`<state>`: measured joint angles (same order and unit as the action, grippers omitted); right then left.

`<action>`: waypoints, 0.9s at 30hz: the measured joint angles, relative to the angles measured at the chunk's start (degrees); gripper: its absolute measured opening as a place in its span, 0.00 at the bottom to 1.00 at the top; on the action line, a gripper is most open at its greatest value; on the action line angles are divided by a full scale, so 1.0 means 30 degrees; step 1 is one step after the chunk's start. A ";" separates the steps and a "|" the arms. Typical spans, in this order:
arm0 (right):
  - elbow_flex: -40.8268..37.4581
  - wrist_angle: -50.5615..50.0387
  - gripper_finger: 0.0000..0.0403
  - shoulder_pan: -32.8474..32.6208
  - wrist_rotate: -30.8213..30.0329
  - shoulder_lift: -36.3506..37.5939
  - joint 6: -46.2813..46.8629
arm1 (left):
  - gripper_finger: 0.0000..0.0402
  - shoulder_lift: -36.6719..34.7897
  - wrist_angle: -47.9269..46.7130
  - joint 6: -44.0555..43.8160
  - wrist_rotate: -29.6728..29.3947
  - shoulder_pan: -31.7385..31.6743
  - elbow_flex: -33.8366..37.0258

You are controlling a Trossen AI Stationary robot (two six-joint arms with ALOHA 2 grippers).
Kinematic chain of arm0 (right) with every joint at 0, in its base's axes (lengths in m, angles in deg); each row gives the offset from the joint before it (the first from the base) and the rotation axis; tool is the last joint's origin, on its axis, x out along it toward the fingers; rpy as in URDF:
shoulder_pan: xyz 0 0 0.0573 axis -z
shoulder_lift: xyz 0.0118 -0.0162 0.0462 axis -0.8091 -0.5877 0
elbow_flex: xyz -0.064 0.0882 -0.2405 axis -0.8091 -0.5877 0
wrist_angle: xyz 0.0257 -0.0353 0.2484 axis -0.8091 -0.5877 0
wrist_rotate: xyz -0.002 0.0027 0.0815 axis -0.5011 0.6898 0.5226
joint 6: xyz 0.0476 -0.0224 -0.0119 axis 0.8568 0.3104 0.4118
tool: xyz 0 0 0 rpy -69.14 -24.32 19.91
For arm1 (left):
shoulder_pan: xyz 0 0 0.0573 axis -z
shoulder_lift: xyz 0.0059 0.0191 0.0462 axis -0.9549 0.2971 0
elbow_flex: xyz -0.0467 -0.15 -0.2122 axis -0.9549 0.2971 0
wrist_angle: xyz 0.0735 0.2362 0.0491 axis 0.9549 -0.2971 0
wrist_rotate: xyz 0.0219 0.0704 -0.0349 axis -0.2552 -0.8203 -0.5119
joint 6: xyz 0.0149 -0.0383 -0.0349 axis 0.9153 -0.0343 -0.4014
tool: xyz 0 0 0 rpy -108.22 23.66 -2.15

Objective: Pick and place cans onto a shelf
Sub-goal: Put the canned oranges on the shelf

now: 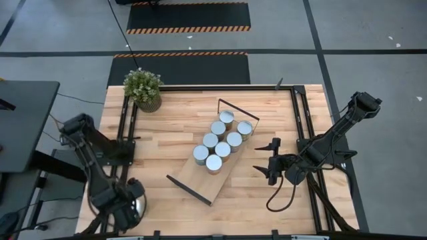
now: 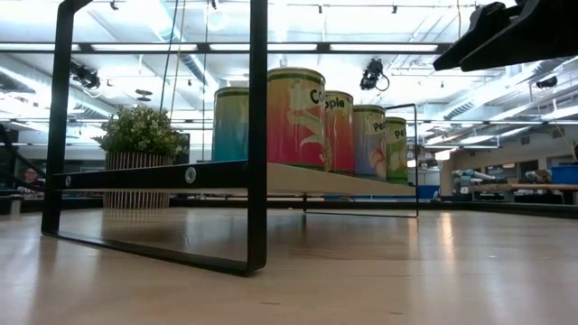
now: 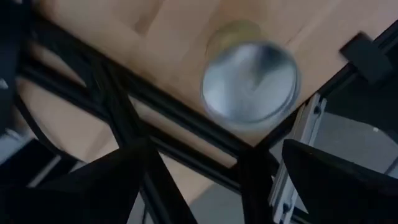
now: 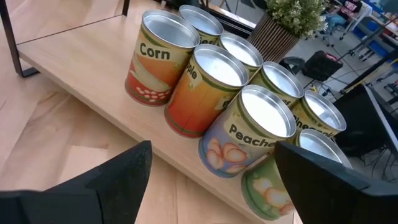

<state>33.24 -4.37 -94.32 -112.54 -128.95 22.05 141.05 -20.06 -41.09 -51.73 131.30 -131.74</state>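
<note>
The light-wood shelf (image 1: 195,180) lies aslant at the table's middle, on black wire frames (image 2: 257,135) at both short ends. Several cans (image 1: 222,149) with silver tops stand upright on its far half in two rows; they also show in the right wrist view (image 4: 211,93). One more can (image 3: 249,84) stands on its base at the table's near left corner. My left gripper (image 3: 224,186) hangs open above it, pointing down, clear of it. To the right of the shelf, my right gripper (image 1: 268,159) is open and faces the cans with nothing between its fingers.
A potted plant (image 1: 143,88) stands at the far left corner. Black rails (image 1: 303,127) run along the table's left, right and far sides. A black cable (image 1: 277,197) loops on the table below the right arm. Bare wood lies near the front edge (image 1: 253,207).
</note>
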 joint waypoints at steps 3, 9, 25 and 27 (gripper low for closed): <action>0.0000 0.0013 0.86 0.0000 -0.0020 -0.0007 -0.0076 | 0.94 0.0454 0.0752 -0.1068 0.0038 0.0752 0.0000; 0.0007 0.0022 0.86 0.0172 -0.0029 -0.0007 -0.0783 | 0.94 0.1346 0.1528 -0.1349 0.0658 0.1161 0.0000; 0.0007 0.0022 0.86 0.0947 0.1065 -0.0007 -0.1536 | 0.94 0.2628 0.2311 -0.0475 0.1714 0.1245 0.0007; 0.0007 0.0022 0.86 0.0940 0.1160 -0.0007 -0.1763 | 0.94 0.2987 0.2253 0.0330 0.1662 0.1216 0.0007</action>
<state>33.26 -4.30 -91.50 -109.06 -128.97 16.76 150.01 -13.30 -40.10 -46.75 134.94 -131.72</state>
